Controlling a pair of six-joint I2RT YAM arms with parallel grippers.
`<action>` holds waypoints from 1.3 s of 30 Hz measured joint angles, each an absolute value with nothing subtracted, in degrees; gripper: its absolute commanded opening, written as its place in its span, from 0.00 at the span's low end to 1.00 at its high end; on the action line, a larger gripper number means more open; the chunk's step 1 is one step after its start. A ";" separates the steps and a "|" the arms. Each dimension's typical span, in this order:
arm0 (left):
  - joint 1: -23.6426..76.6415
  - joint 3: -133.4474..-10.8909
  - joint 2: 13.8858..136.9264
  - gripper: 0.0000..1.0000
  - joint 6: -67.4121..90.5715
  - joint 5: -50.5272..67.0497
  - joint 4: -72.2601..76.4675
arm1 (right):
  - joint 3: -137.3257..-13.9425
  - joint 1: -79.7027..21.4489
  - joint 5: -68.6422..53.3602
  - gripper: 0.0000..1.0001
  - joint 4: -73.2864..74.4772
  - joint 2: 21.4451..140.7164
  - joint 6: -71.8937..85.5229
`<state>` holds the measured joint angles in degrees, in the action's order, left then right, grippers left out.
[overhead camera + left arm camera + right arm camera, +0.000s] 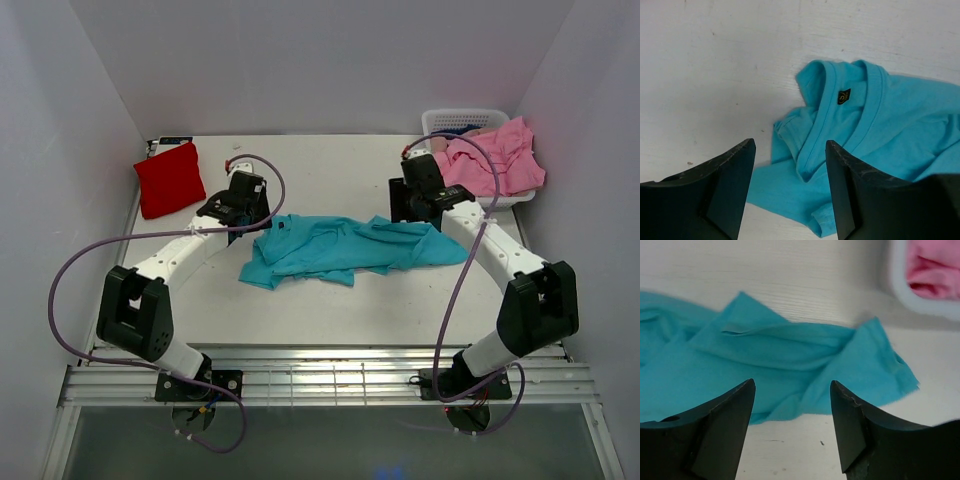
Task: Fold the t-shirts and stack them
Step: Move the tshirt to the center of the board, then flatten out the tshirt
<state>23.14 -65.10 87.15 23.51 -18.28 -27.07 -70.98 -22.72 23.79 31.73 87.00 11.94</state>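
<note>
A teal t-shirt (pixel 340 250) lies crumpled across the middle of the table. Its collar with a small dark label (pixel 843 96) shows in the left wrist view. My left gripper (pixel 243 207) hovers open just off the shirt's left end, near the collar (pixel 790 150), with nothing between its fingers. My right gripper (pixel 412 203) stands open above the shirt's right end (pixel 792 390), its fingers empty. A folded red t-shirt (pixel 168 178) lies at the back left. Pink t-shirts (pixel 497 158) are heaped in a white basket (pixel 452 120) at the back right.
The white basket's rim (pixel 900 285) shows at the upper right of the right wrist view, close to the right gripper. White walls close the table at the back and on both sides. A metal rail (pixel 330 375) runs along the near edge.
</note>
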 measured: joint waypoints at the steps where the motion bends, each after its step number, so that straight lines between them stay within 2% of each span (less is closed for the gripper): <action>1: 23.16 -64.45 87.02 0.69 24.12 -19.00 -27.20 | -71.11 -23.51 19.97 0.67 30.04 87.15 10.59; 6: 23.16 -63.13 83.53 0.71 26.00 -23.88 -28.29 | -77.43 -29.54 0.43 0.58 23.99 92.33 5.87; 12: 23.14 -63.46 76.53 0.78 26.92 -28.69 -27.83 | -81.78 -40.62 -8.88 0.58 18.79 103.70 3.16; 14: 23.14 -63.48 74.61 0.82 27.09 -30.22 -27.75 | -81.91 -43.92 -9.93 0.59 18.63 106.91 2.79; 23: 23.09 -63.59 71.29 0.84 27.29 -33.26 -26.57 | -85.52 -53.84 -9.30 0.64 16.99 114.13 2.26; 30: 22.59 -63.51 71.02 0.84 27.68 -33.28 -25.43 | -91.57 -56.88 -6.83 0.65 16.03 117.19 1.74; 39: 22.37 -63.02 71.02 0.84 27.53 -32.18 -24.75 | -93.34 -59.13 -6.79 0.64 16.01 122.28 -1.02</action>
<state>22.37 -63.02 71.02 27.53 -32.18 -24.75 -93.34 -59.13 -6.79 16.01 122.28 -1.02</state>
